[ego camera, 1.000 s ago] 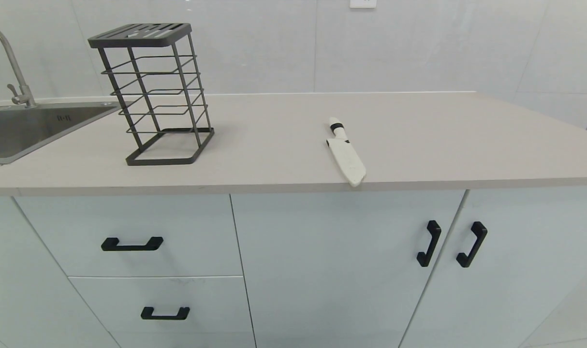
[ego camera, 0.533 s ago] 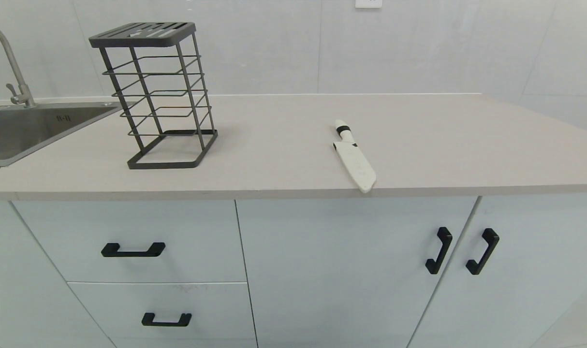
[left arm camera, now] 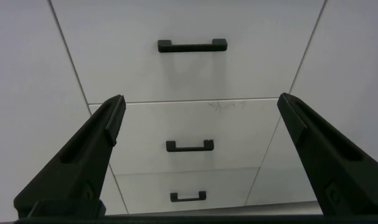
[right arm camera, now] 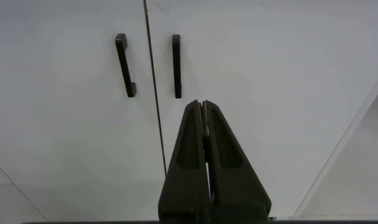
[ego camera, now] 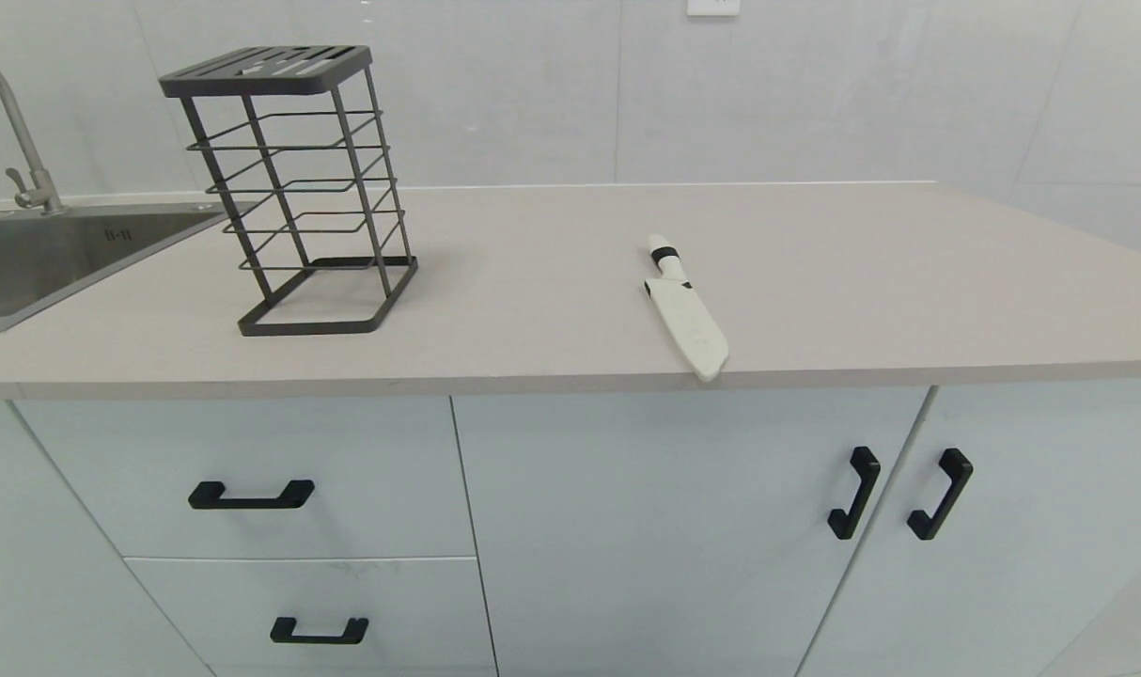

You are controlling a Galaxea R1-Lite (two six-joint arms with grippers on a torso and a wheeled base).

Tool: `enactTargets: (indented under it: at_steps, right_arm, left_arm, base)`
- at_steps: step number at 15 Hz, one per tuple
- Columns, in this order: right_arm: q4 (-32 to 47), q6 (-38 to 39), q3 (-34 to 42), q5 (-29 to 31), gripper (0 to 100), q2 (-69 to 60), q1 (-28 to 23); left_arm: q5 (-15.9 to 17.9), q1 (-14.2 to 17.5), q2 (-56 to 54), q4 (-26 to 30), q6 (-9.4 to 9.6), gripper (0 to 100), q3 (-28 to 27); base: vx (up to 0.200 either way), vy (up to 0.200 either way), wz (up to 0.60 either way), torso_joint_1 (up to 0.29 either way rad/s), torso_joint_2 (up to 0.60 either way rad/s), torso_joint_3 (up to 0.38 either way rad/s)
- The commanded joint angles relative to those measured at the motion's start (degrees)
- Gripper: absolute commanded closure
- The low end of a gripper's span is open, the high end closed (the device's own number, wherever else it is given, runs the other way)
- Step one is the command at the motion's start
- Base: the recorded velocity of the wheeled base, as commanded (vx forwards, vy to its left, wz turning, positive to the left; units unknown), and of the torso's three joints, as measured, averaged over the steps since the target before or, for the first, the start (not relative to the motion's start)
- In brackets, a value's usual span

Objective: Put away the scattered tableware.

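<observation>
Your left claw (left arm camera: 200, 98) is spread wide, its two dark fingers (left arm camera: 83, 162) standing far apart. It faces a stack of pale drawers (left arm camera: 195, 124), each with a black handle (left arm camera: 192, 45) set level across its front. Your right claw (right arm camera: 203, 103) is pressed together, the fingertips meeting along one thin line. It faces a pair of cupboard doors (right arm camera: 251, 93) whose two upright handles (right arm camera: 125, 65) sit side by side, one on each side of the seam.

In the head view the knife (ego camera: 685, 315) lies flat on the desk (ego camera: 533, 282), right of centre. It is white, with a black band round the grip. The grip end points toward the wall, and the blade end reaches the desk's front edge, its tip at the lip or slightly over it. The black wire rack (ego camera: 293, 188) stands upright well to the left of the knife, apart from it, with a slotted plate on top. On the far left, near the rack, a steel sink (ego camera: 54, 249) is set into the desk, and a curved tap (ego camera: 11, 122) rises at its back.
</observation>
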State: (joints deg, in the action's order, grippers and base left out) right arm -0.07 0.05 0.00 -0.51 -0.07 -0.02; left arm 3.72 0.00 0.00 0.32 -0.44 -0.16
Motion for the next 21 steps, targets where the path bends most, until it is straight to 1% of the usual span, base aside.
enactTargets:
  at_steps: [1, 13, 18, 21]
  right_arm:
    - [-0.01, -0.05, 0.0, -0.02, 100, 0.07, 0.02]
    - [-0.01, -0.4, 0.0, 0.07, 100, 0.07, 0.02]
    - [-0.01, -0.4, 0.0, 0.07, 100, 0.07, 0.02]
    - [-0.01, -0.31, 0.0, 0.07, 100, 0.07, 0.02]
  left_arm:
    - [-0.03, 0.0, 0.09, 0.03, 0.0, 0, -0.02]
    - [-0.03, 0.0, 0.09, 0.03, -0.09, 0, 0.07]
    - [-0.03, 0.0, 0.09, 0.03, -0.35, 0, -0.02]
    - [-0.03, 0.0, 0.09, 0.03, -0.35, 0, -0.02]
  base:
    - [0.0, 0.0, 0.0, 0.0, 0.0, 0.0]
    - [0.0, 0.0, 0.0, 0.0, 0.0, 0.0]
    - [0.0, 0.0, 0.0, 0.035, -0.3, -0.272]
    - [0.0, 0.0, 0.0, 0.03, -0.14, -0.121]
